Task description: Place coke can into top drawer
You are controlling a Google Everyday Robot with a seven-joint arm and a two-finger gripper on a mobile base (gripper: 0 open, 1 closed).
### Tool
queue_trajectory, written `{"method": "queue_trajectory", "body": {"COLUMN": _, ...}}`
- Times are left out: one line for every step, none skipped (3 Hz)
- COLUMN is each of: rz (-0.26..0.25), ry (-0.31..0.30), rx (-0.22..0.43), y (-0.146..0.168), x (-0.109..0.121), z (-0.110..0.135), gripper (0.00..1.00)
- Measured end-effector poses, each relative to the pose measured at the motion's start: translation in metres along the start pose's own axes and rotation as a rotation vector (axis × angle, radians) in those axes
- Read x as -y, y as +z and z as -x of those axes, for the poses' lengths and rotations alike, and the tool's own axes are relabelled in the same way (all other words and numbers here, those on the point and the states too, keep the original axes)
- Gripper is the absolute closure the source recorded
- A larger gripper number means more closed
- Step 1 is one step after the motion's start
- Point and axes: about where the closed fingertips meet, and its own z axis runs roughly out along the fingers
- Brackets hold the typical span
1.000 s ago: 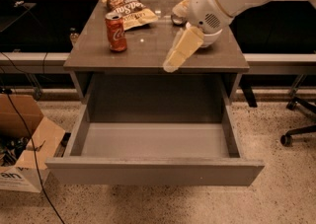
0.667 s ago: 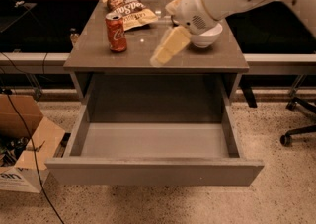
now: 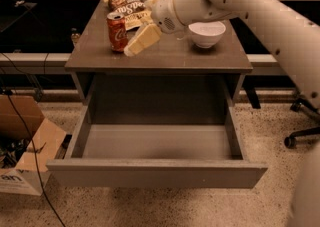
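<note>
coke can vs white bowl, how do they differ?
The coke can is red with white lettering; the white bowl is plain. The can is tall and narrow; the bowl low and wide. The gripper is close beside the can; the bowl sits apart, across the table. Both stand upright on the table, outside the open top drawer.

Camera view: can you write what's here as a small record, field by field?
coke can: upright on the table, left part
gripper: low over the table, close beside the coke can, on its right in the picture
top drawer: pulled open, nothing inside
white bowl: on the table, right part
chip bag: at the table's back, behind the can
</note>
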Motion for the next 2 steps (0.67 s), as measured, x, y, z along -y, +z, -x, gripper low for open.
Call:
{"method": "queue_trajectory", "body": {"rz": 0.014, "ry": 0.035, "rx": 0.1, "y": 0.033, "x": 0.018, "z": 0.0, "gripper": 0.0}}
{"method": "queue_trajectory", "body": {"rz": 0.05, "ry": 0.054, "rx": 0.163, "y": 0.065, "x": 0.033, "z": 0.004, "gripper": 0.0}}
